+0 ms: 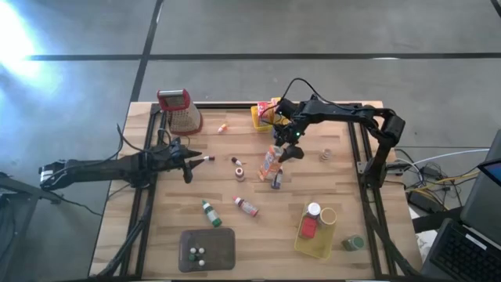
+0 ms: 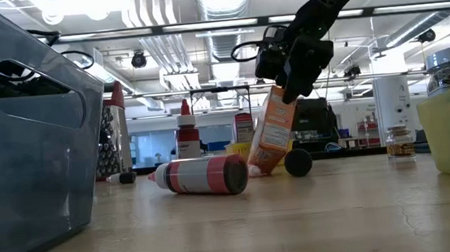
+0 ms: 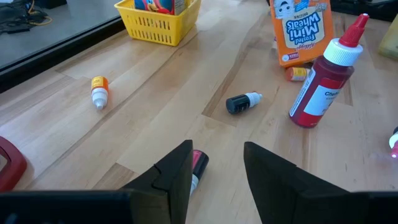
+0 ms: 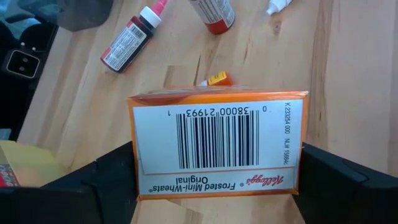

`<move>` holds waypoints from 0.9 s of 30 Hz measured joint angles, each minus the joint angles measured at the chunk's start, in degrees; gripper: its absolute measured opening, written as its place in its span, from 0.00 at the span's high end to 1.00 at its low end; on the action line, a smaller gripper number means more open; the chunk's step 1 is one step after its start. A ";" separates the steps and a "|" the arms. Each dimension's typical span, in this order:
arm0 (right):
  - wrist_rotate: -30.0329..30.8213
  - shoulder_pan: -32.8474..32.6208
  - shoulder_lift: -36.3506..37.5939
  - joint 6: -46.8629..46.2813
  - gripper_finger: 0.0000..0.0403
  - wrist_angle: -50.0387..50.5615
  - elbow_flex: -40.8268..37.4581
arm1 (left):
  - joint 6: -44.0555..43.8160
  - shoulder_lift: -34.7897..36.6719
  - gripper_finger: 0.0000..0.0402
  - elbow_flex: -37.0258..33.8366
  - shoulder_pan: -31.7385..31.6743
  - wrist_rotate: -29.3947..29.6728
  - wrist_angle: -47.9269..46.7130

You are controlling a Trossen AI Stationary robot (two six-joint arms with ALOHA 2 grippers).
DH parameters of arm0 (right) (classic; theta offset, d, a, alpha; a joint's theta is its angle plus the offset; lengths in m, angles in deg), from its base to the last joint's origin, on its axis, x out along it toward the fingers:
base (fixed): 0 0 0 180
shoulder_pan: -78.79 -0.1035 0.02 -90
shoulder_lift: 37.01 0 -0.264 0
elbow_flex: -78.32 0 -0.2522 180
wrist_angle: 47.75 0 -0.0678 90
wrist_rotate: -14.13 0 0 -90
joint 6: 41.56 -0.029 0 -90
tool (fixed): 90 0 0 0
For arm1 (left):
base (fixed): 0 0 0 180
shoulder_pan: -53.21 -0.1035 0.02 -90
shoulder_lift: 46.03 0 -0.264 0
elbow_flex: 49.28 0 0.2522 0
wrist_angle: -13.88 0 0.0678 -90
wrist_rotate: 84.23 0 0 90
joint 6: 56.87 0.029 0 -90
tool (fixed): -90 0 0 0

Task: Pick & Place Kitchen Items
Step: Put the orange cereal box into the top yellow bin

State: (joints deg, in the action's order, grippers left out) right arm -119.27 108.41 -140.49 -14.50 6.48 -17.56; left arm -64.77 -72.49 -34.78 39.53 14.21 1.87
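Observation:
An orange Frosted Mini-Wheats box (image 1: pixel 270 162) stands tilted mid-table, and my right gripper (image 1: pixel 290 150) is shut on its upper end. In the right wrist view the box's barcode face (image 4: pixel 217 143) fills the span between the two fingers. At the table's left, my left gripper (image 3: pixel 216 177) is open just above the wood. A small white-capped bottle (image 3: pixel 198 163) lies on its side just ahead of that gripper's fingers, untouched. A red bottle with a pointed cap (image 3: pixel 323 81) stands upright near the box. My right gripper pinches the box's upper end by its two narrow sides (image 4: pixel 135 155), one finger on each. The fingers come slanting down from the far right. The box leans tilted, with its lower end (image 2: pixel 263 168) on the table.
A grater (image 1: pixel 178 110) and a yellow basket (image 1: pixel 262 116) stand at the far edge. Another yellow basket (image 1: pixel 317 235) and a grey tray (image 1: pixel 207 249) are at the near edge. Small bottles (image 1: pixel 210 213) (image 1: pixel 246 206) and a jar (image 1: pixel 325 154) lie scattered between.

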 joint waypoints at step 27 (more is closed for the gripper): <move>-0.72 -0.42 22.18 -5.17 0.25 1.19 -0.11 | 13.37 0.01 0.63 -0.03 0.01 0.60 0.40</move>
State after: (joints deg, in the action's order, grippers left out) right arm -119.99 107.99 -118.31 -19.67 7.68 -17.67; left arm -51.41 -72.48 -34.82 39.53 14.81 2.27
